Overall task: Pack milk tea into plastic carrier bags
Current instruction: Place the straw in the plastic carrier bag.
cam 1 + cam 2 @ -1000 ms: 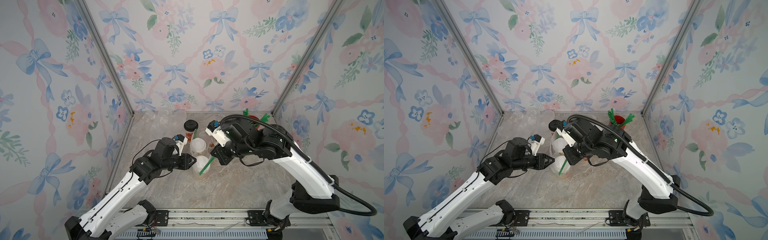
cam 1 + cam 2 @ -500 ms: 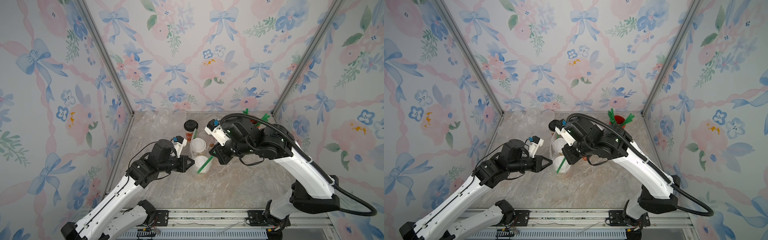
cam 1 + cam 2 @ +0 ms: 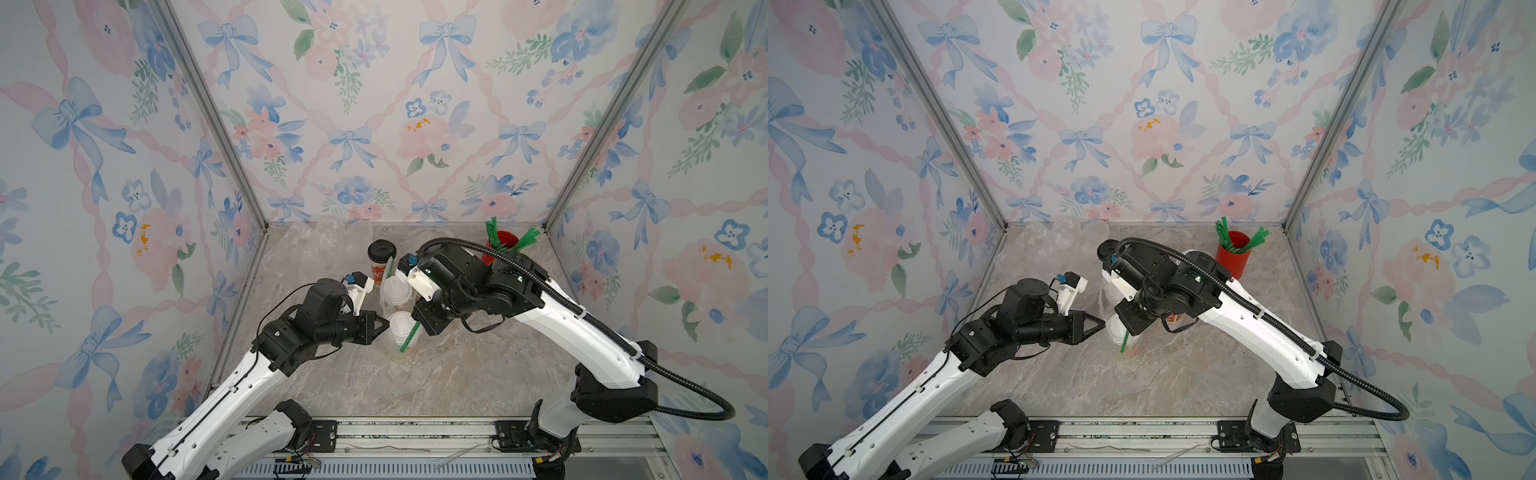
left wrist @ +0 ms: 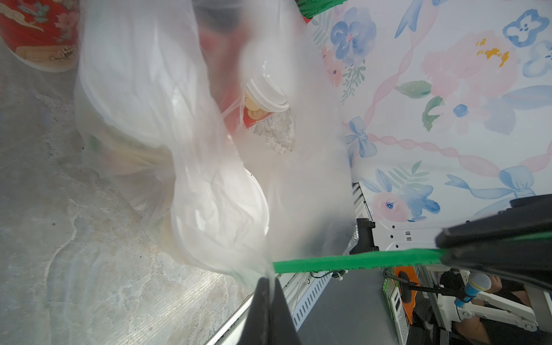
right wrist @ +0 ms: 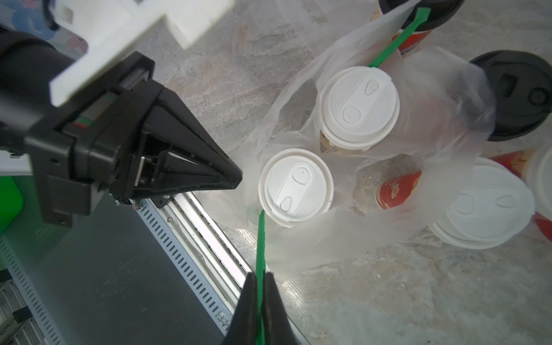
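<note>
L tool (image 3: 383, 325) clamped bag (image 4: 191, 125); R tool (image 5: 260, 279) grips straw (image 5: 261, 239).

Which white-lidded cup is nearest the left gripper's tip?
The cup at the end of the right gripper's green straw; the other white-lidded cups stand farther away.

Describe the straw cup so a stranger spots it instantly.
Start at the marble table's far corner on the robot's right, where two floral walls meet. There stands a plain red cup stuffed with green straws. Unlike the milk tea cups, it has no lid or print.
</note>
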`<act>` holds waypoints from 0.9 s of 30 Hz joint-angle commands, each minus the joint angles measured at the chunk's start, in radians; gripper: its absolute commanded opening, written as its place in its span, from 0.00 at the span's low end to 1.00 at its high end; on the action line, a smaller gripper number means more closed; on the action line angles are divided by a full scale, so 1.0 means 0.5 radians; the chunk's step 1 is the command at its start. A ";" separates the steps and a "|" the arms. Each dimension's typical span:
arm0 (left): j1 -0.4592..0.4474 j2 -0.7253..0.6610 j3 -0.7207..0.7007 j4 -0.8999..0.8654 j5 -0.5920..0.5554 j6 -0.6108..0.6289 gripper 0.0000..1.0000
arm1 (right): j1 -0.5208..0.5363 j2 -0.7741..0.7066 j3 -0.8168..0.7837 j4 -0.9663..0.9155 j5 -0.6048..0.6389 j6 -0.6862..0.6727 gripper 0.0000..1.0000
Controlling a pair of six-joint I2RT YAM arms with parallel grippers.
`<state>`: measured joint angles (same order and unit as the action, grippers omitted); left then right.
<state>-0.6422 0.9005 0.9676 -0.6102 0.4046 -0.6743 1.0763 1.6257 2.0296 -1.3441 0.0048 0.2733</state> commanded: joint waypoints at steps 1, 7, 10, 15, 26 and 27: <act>-0.014 0.008 0.019 -0.013 -0.017 0.025 0.01 | 0.026 0.025 -0.127 0.085 0.033 -0.008 0.07; -0.013 0.008 0.021 -0.013 -0.036 0.019 0.01 | 0.081 -0.005 -0.416 0.353 0.043 0.016 0.08; -0.015 0.008 0.021 -0.013 -0.045 0.015 0.01 | 0.102 -0.010 -0.553 0.461 0.060 0.033 0.08; -0.012 0.020 0.031 -0.013 -0.045 0.020 0.01 | 0.130 0.017 -0.707 0.575 0.073 0.021 0.10; -0.013 0.027 0.028 -0.013 -0.051 0.022 0.01 | 0.161 0.123 -0.791 0.598 0.108 -0.004 0.21; -0.010 0.026 0.025 -0.013 -0.050 0.022 0.01 | 0.161 0.115 -0.776 0.583 0.109 -0.004 0.25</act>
<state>-0.6422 0.9134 0.9680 -0.6113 0.3901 -0.6743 1.1427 1.6825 1.6341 -1.0412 0.0422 0.2737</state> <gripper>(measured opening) 0.046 0.234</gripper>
